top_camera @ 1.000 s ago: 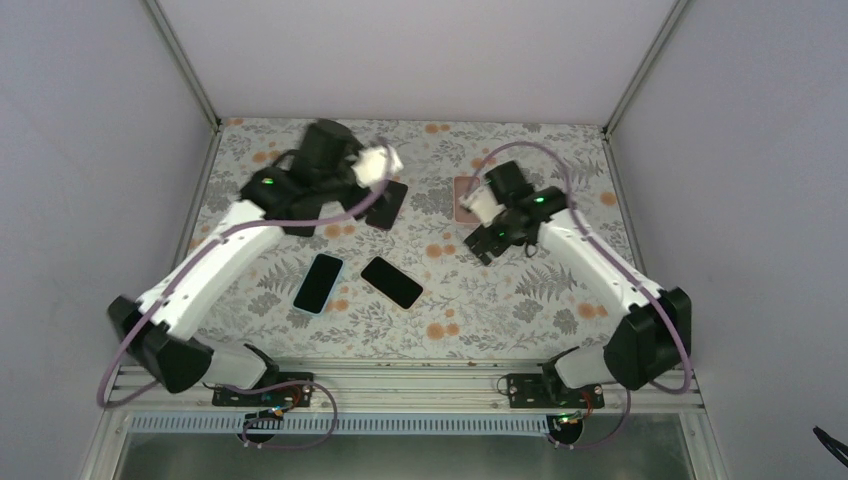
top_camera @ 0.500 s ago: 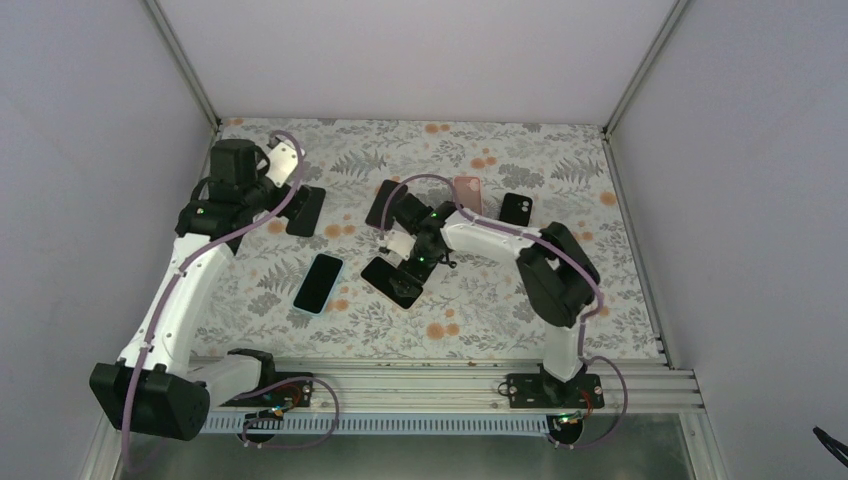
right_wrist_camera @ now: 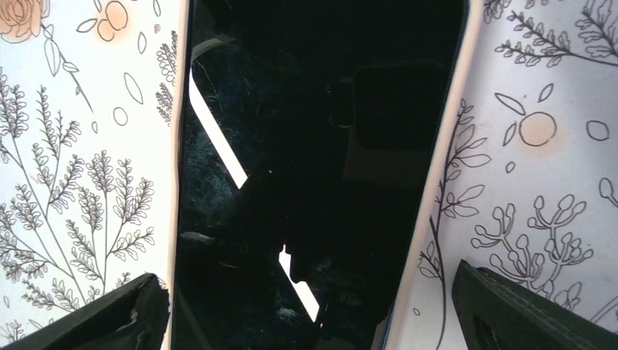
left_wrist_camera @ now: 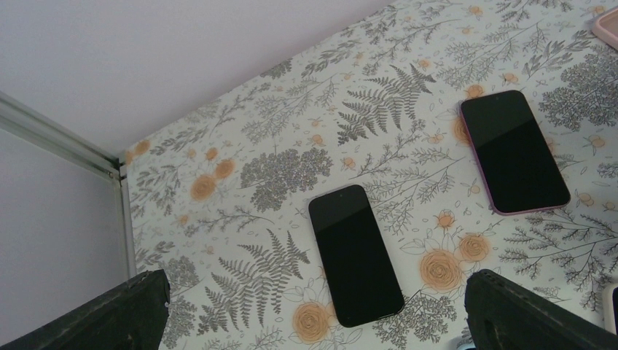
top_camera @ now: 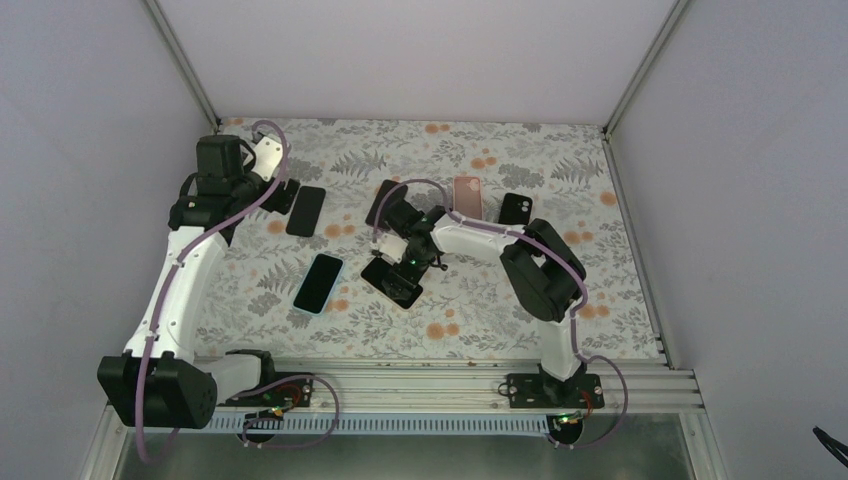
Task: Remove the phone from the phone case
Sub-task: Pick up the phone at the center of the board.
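The phone (right_wrist_camera: 321,168), screen-up in its pale case (right_wrist_camera: 444,146) near the middle of the table (top_camera: 500,310), lies between the wide-spread jaws of the right gripper (top_camera: 403,262), probably lined up to pinch its long edges, while the left gripper (left_wrist_camera: 313,328), equally wide and empty, hovers near the far-left corner.
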